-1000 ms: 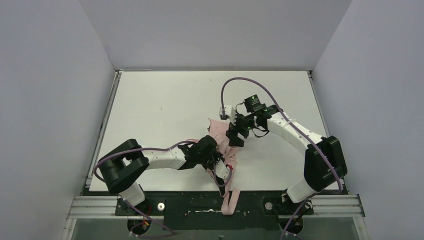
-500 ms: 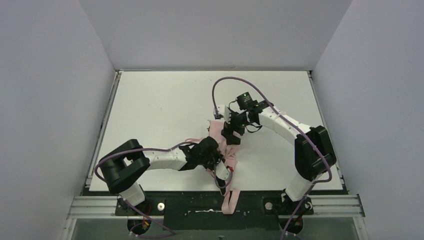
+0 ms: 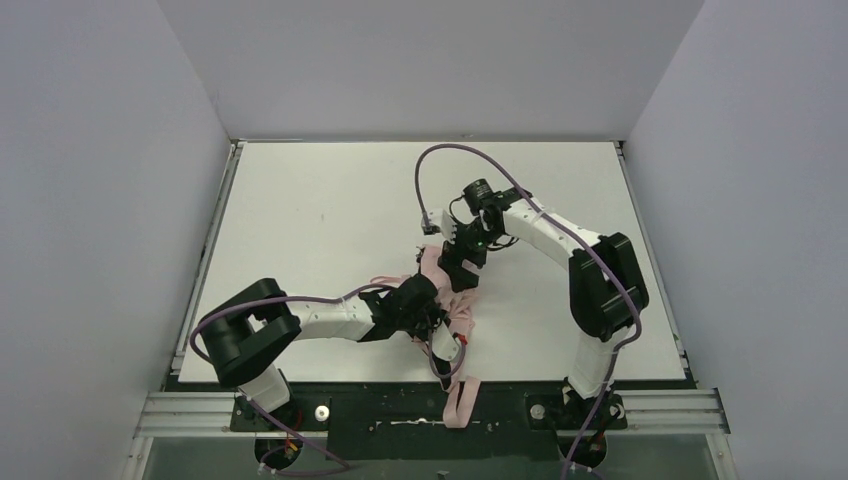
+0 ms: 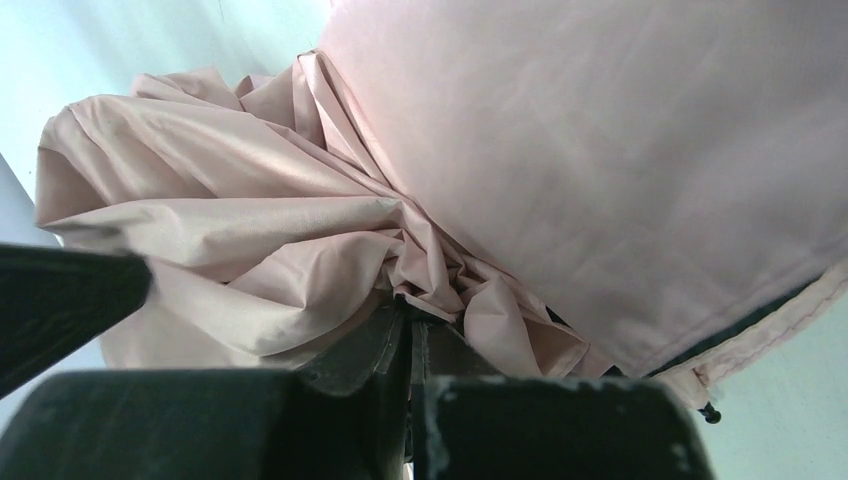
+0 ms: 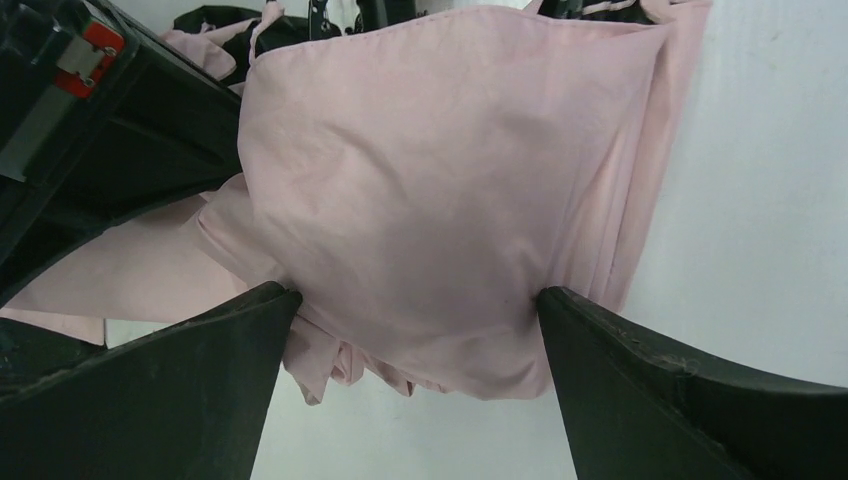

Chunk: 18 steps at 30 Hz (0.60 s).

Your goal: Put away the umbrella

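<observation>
The pale pink umbrella point(image 3: 461, 316) lies collapsed and crumpled on the white table point(image 3: 300, 220), near the front centre. Its pink strap end point(image 3: 460, 403) hangs over the front edge. My left gripper point(image 3: 428, 318) is shut, pinching a bunch of umbrella fabric point(image 4: 300, 230) between its fingertips point(image 4: 385, 345). My right gripper point(image 3: 461, 272) stands open at the umbrella's far end. Its two fingers point(image 5: 200, 385) straddle a broad fold of fabric point(image 5: 430, 200), and both tips rest against the fold's sides. The shaft is hidden under the cloth.
White walls enclose the table on the left, back and right. A metal rail point(image 3: 300, 410) with the arm bases runs along the front edge. The left arm's black body point(image 5: 130, 130) sits close beside the right gripper.
The right arm has swung left and down onto the umbrella's far end, with its jaws spreading wider around the fabric. The left gripper has kept its pinch and not moved.
</observation>
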Motion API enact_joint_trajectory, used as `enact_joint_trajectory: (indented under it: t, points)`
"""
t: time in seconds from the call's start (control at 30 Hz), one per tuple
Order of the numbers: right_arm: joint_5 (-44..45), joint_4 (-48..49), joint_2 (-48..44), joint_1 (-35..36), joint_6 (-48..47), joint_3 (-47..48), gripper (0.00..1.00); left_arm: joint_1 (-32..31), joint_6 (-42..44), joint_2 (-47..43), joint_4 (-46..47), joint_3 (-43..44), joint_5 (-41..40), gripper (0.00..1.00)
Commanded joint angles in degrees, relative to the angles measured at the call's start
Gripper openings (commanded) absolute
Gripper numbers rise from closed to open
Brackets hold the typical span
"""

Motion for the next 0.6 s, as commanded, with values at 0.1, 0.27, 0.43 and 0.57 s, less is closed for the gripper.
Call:
enact_joint_trajectory:
  t: [0.1, 0.27, 0.43, 0.57]
  points:
    - [1.7, -4.2, 1.3, 2.1, -0.9, -0.9, 1.0, 0.1, -0.9, 1.9, -3.6, -0.8, -1.6, 0.0]
    - [3.3, -3.5, 2.4, 4.0, -0.5, -3.6, 0.95, 0.2, -2.3, 1.8, -3.6, -0.4, -2.1, 0.0]
    - [5.5, -4.4, 6.4, 4.9, -0.1, -4.2, 0.8, 0.2, -4.2, 0.6, -3.3, 0.0, -1.3, 0.0]
    - [7.4, -1.5, 7.4, 5.4, 1.2, -5.8, 0.73, 0.1, -6.9, -2.0, -2.3, -0.3, -1.2, 0.08]
